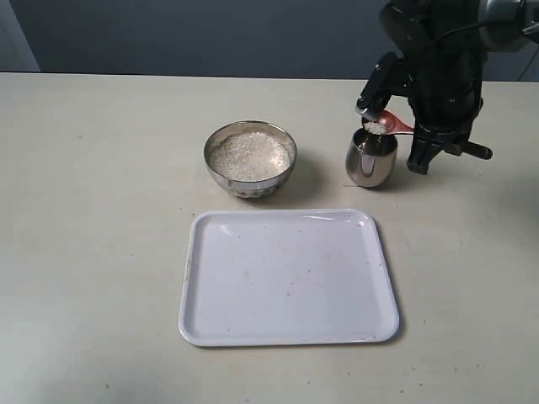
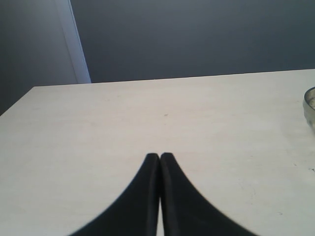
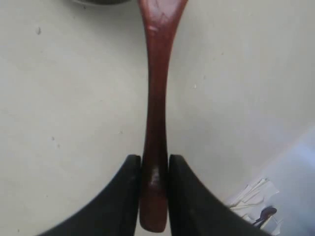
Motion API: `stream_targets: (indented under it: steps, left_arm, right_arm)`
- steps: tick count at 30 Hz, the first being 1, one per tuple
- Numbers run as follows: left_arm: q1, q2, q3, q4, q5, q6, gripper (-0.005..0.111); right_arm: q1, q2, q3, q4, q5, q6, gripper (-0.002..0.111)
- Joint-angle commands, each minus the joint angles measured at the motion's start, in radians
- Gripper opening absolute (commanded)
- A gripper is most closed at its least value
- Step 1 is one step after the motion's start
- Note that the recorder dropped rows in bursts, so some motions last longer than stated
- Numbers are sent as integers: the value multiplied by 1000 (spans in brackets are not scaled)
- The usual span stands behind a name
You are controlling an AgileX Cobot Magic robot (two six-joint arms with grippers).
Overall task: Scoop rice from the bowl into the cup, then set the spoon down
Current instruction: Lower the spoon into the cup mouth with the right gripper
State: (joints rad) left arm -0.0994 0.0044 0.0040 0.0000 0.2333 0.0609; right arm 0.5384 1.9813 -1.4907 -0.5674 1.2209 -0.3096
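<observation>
The steel bowl [image 1: 221,172] stands mid-table, holding a heap of white rice [image 1: 249,155]. To its right is the small steel cup [image 1: 371,160]. The reddish-brown spoon [image 1: 392,124] hangs just above the cup's mouth with white grains [image 1: 373,128] on its oval end. My right gripper [image 1: 417,133] is shut on the spoon's handle; the wrist view shows the handle [image 3: 156,98] clamped between the black fingers [image 3: 155,160]. My left gripper [image 2: 160,156] is shut on nothing, high over bare table, and does not show in the exterior view. The bowl's rim [image 2: 310,104] peeks in at that view's edge.
A white rectangular tray [image 1: 289,276] lies in front of the bowl and cup, with nothing in it but a few specks. The dark right arm [image 1: 446,59] towers behind the cup. Past the table edge near the right gripper lie some papers [image 3: 256,194].
</observation>
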Motion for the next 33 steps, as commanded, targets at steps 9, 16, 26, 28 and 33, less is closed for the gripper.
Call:
stream_targets:
  steps: [9, 16, 26, 28, 33]
  left_arm:
    - [-3, -4, -4, 0, -1, -7, 1]
    - [-3, -4, -4, 0, -1, -7, 1]
    - [-3, -4, -4, 0, -1, -7, 1]
    - [-3, -4, -4, 0, -1, -7, 1]
    - [-3, -4, -4, 0, -1, -7, 1]
  right_arm:
    - [0, -13, 63, -72, 0, 44, -1]
    - [2, -13, 63, -100, 0, 76, -1]
    - [27, -13, 100, -123, 0, 85, -1]
    - [38, -13, 111, -152, 0, 107, -1]
    - [44, -13, 112, -167, 0, 127, -1]
